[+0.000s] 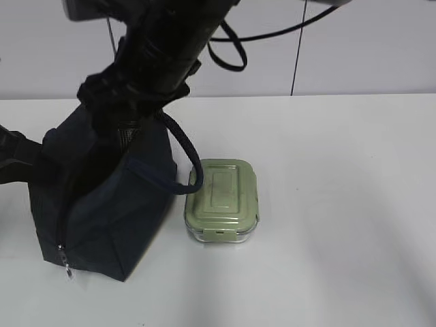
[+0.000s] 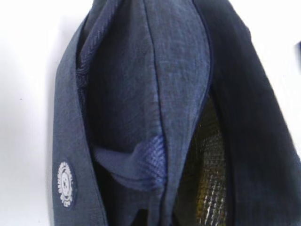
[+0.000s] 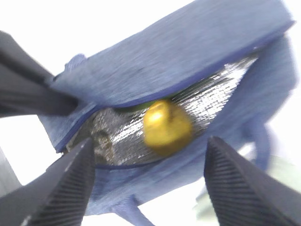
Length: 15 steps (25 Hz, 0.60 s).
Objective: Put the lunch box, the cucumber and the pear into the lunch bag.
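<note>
Navy fabric fills your view on the left of the white table: the large boxy dark navy lunch bag stands there with its zipper pull hanging at the lower front corner and one looped handle draped toward the right. Just beside it, touching that handle, you have the small clear glass lunch box with the pale sage-green clip lid, sitting flat on the tabletop outside the bag. Your right gripper hangs over the bag's mouth with its ribbed fingers spread wide and holding nothing; below them the bumpy yellow pear lies inside against the silvery lining. Your left wrist camera shows only bag fabric, with the left gripper closed on it.
</note>
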Tool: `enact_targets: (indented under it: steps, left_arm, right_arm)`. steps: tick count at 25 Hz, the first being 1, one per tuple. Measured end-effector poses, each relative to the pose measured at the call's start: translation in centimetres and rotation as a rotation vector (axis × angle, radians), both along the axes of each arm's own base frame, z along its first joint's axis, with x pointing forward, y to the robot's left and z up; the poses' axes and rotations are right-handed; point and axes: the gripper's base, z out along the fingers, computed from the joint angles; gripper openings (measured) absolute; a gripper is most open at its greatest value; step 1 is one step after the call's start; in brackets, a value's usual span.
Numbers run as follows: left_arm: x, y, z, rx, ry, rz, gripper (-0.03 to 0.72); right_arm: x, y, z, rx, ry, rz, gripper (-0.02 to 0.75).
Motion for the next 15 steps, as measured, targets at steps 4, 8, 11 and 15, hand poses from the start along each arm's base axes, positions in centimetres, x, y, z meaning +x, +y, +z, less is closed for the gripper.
enact_targets:
  steps: [4,8,11,15]
  left_arm:
    - [0.0,0.0,0.0,0.000,-0.002,0.001,0.001]
    - [0.0,0.0,0.0,0.001,-0.002,0.002,0.001]
    - [0.0,0.0,0.0,0.001,-0.002,0.002,0.001]
    - [0.0,0.0,0.0,0.001,-0.002,0.002,0.001]
  right_arm:
    - [1.1,-4.3,2.8,0.050,-0.026,-0.128,0.554]
    - [3.1,-10.9,0.0,0.068,0.117,-0.307,0.552]
    - [3.3,-14.8,-4.6,0.088,0.274,-0.391,0.551]
    - [2.7,-18.0,-9.1,0.232,0.397,-0.455,0.551]
